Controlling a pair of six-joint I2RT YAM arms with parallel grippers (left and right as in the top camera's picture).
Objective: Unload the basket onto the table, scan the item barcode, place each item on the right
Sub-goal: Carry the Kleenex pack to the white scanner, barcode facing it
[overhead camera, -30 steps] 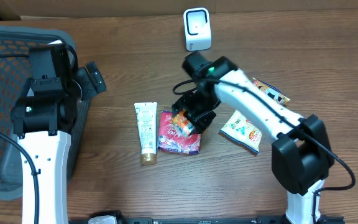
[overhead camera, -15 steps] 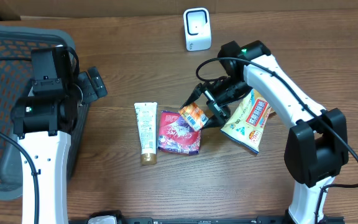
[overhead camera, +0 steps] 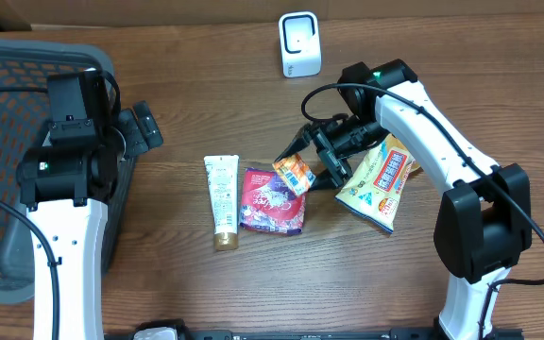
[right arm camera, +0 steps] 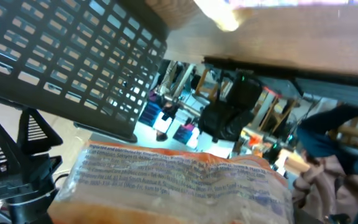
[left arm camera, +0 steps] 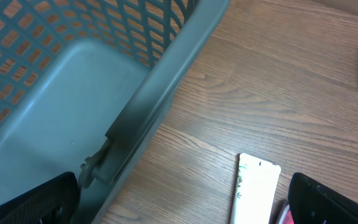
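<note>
You have bare table point(overhead camera: 206, 94) between basket point(overhead camera: 8, 57) and scanner point(overhead camera: 299, 44), tube point(overhead camera: 221, 200), red pouch point(overhead camera: 272, 203) and snack bag point(overhead camera: 378, 184) crowding the middle, right gripper point(overhead camera: 308, 162) gripping orange packet point(overhead camera: 296, 176) just beside them, barring your path

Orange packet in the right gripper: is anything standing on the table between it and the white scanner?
Nothing visible does. Between the orange packet in the right gripper and the scanner lies only bare table; the arm's own black cable curves beside that path.
</note>
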